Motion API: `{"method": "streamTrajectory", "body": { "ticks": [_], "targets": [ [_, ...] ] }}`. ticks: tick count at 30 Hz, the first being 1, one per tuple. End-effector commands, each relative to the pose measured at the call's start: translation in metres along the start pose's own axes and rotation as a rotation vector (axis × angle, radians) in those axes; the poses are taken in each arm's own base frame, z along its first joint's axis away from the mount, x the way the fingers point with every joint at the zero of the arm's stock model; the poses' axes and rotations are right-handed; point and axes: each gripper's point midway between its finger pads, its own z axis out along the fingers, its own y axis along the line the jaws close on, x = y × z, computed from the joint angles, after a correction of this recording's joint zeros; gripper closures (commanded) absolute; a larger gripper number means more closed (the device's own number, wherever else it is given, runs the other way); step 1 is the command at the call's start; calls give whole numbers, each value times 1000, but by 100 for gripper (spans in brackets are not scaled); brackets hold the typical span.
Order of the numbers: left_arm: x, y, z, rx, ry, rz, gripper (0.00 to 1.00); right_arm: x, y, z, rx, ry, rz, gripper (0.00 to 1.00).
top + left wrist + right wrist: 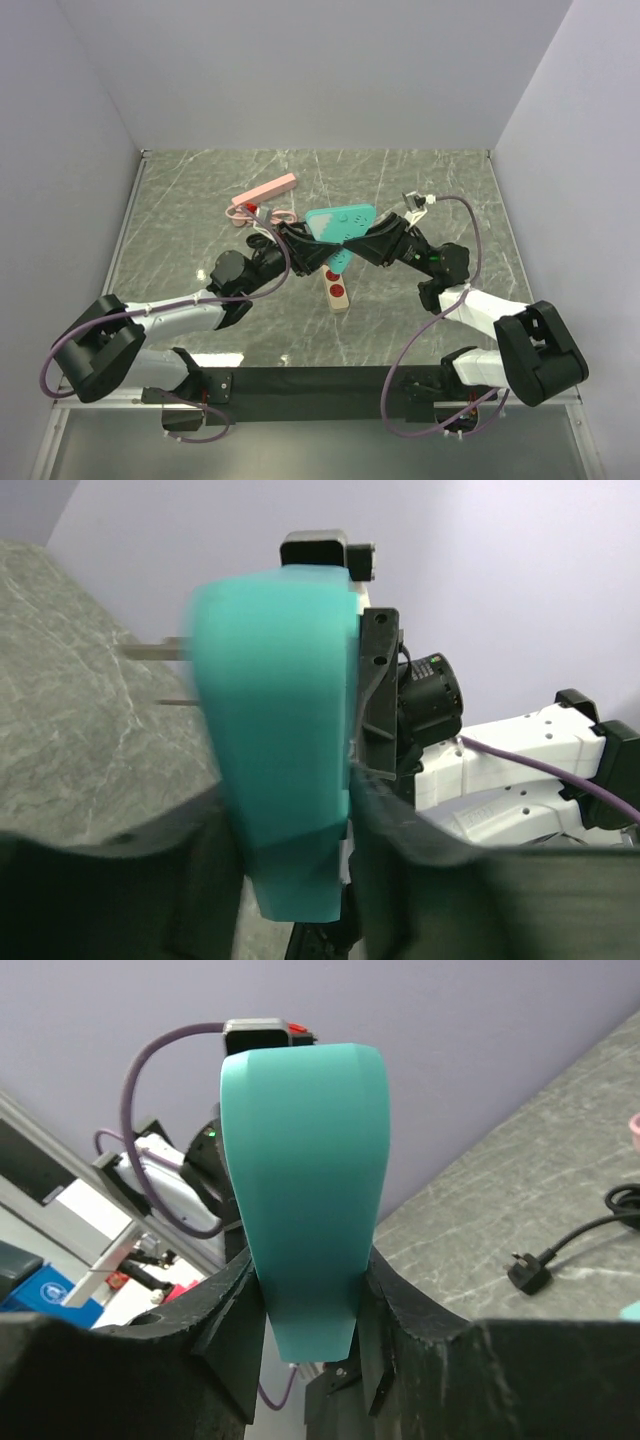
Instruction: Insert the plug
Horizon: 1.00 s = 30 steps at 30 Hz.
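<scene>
My left gripper is opening on a teal plug held above the table. Two metal prongs stick out of its side, and it is blurred in the left wrist view. My right gripper is shut on the same plug. The plug is between the grippers at mid table. The prongs are in the open air.
A pink power strip lies at the back left. A beige strip with round red sockets lies under the grippers. A black plug with its cable lies on the marble top. Grey walls stand on three sides.
</scene>
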Motion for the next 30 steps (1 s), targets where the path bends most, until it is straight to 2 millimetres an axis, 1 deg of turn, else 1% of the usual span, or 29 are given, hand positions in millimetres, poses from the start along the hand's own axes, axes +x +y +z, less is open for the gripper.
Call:
{"method": "streamTrajectory", "body": {
  "ticks": [1,2,4,5,6,7,8,12,13,14,15,16,17,18,19,20,21,22,23,24,25,26,27,28,29,30],
  "targets": [
    [-5,-31,1,97,0,51,50,-30,56,5,-232,-121,-274,100],
    [-6,-30,-2,86,-2,67,47,-31,52,5,-213,-115,-264,100],
    [-3,-22,-5,43,9,76,40,-33,52,4,-201,-115,-270,100],
    [-6,-24,-7,41,5,97,37,-35,50,2,-191,-117,-270,100],
    [-6,-23,-9,30,8,105,14,-40,48,0,-175,-126,-280,100],
    [-3,-19,-10,13,24,107,4,-43,51,-2,-171,-133,-293,100],
    [-3,-20,-12,12,32,124,1,-44,47,-2,-145,-125,-279,100],
    [6,-15,-21,-10,69,133,1,-55,48,-9,-97,-138,-327,100],
    [8,-14,-24,-13,74,129,1,-61,55,-11,-97,-149,-354,100],
    [12,-11,-31,-27,84,128,1,-62,50,-12,-64,-142,-336,100],
    [14,-8,-34,-42,90,127,1,-63,50,-14,-52,-136,-353,100],
    [20,-1,-41,-66,103,123,1,-71,56,-16,-44,-144,-383,100],
    [19,1,-46,-86,97,128,1,-69,49,-17,-4,-125,-351,100],
    [20,3,-51,-100,99,129,0,-69,48,-19,8,-107,-363,100],
    [23,8,-58,-122,100,131,1,-69,53,-21,10,-98,-376,100],
    [18,10,-65,-150,84,143,1,-67,44,-25,58,-78,-339,100],
    [16,11,-69,-164,75,152,0,-63,48,-28,55,-49,-348,100],
    [6,7,-75,-171,42,171,1,-57,42,-32,83,-23,-306,100],
    [1,10,-80,-189,28,195,1,-55,40,-36,101,-18,-296,100],
    [-1,20,-86,-246,24,204,1,-48,43,-40,102,-6,-284,100],
    [-12,20,-90,-264,-8,234,1,-38,39,-45,121,32,-236,100],
    [-18,23,-93,-283,-20,244,1,-33,38,-49,130,46,-217,100],
    [-16,29,-96,-300,-1,250,1,-25,41,-53,132,56,-202,100],
    [-24,34,-98,-322,-14,259,1,-19,40,-56,138,73,-179,100],
    [-25,37,-100,-326,-12,258,1,-9,40,-60,138,113,-134,100],
    [-26,38,-101,-328,-15,256,1,-4,41,-62,140,128,-103,100]
  ]
}}
